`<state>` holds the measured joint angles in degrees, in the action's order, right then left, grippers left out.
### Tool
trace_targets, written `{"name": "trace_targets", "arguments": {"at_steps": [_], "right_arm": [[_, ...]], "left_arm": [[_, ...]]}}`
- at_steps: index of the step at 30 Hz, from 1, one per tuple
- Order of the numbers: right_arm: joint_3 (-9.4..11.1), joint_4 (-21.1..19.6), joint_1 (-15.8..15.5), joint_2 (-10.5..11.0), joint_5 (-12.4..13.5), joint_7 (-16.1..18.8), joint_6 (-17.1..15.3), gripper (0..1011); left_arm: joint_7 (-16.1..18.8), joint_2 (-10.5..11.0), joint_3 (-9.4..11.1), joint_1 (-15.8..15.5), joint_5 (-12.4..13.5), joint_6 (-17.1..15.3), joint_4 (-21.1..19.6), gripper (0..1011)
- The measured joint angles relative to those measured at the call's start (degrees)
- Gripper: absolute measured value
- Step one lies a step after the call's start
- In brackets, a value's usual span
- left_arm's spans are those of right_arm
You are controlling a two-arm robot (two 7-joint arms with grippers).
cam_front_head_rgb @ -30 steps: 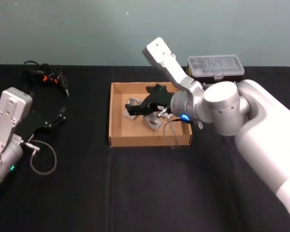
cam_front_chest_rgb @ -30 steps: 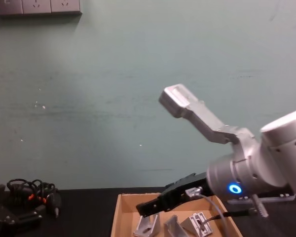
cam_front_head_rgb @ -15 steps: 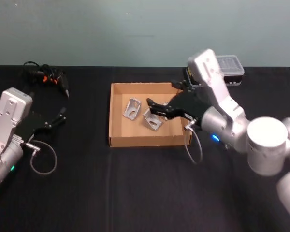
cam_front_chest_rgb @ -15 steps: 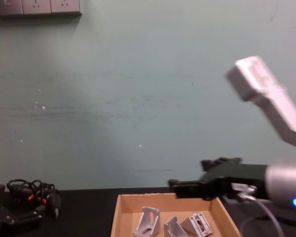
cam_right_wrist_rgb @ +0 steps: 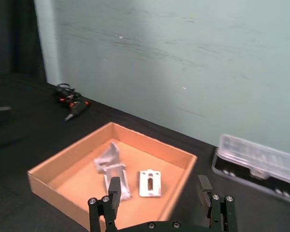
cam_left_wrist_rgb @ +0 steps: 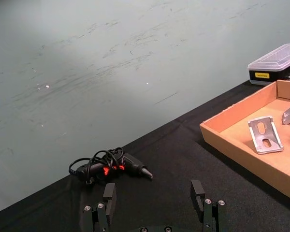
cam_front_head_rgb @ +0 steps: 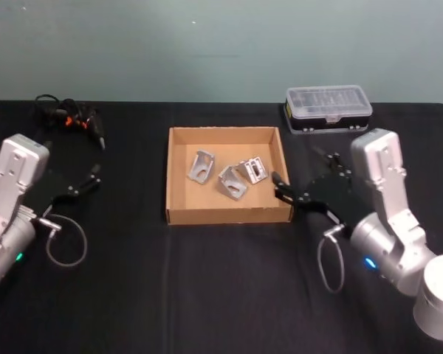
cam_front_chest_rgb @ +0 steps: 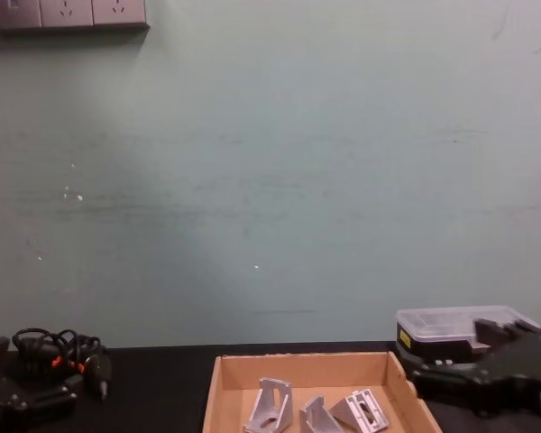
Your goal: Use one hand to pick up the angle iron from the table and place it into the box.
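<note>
The tan cardboard box [cam_front_head_rgb: 229, 215] sits mid-table on the black table [cam_front_head_rgb: 170, 280]. Inside it lie three silver angle irons: one on the left [cam_front_head_rgb: 201, 166], one in the middle [cam_front_head_rgb: 232, 182] and one on the right [cam_front_head_rgb: 253, 171]. The chest view shows them as well [cam_front_chest_rgb: 270, 406]. My right gripper [cam_front_head_rgb: 279, 187] is open and holds nothing, just outside the box's right wall, low over the table. In the right wrist view its fingers [cam_right_wrist_rgb: 113, 191] frame the box [cam_right_wrist_rgb: 58, 188] from a short way off. My left gripper [cam_front_head_rgb: 96, 177] is open and parked at the far left.
A clear-lidded black plastic case [cam_front_head_rgb: 328, 107] stands behind the right arm. A black tool with a coiled cable [cam_front_head_rgb: 70, 116] lies at the back left. Grey cable loops hang from both wrists.
My right gripper has drawn back out of the box to the right and come up beside it, leaving the angle irons uncovered. The left arm has not moved.
</note>
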<state>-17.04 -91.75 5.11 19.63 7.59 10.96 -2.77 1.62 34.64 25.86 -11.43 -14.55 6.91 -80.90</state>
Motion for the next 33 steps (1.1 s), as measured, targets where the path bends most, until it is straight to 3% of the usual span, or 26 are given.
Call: {"name": "trace_targets", "arguments": {"at_steps": [6, 33], "right_arm": [[1.8, 0.1, -2.5, -0.5, -0.5, -0.9, 0.9, 1000], [1.5, -0.1, -2.3, -0.4, -0.6, -1.0, 1.0, 1000]], "left_arm": [[0.0, 0.0, 0.0, 0.0, 0.0, 0.0, 0.0, 1011], [0.0, 0.0, 0.0, 0.0, 0.0, 0.0, 0.0, 1011]]}}
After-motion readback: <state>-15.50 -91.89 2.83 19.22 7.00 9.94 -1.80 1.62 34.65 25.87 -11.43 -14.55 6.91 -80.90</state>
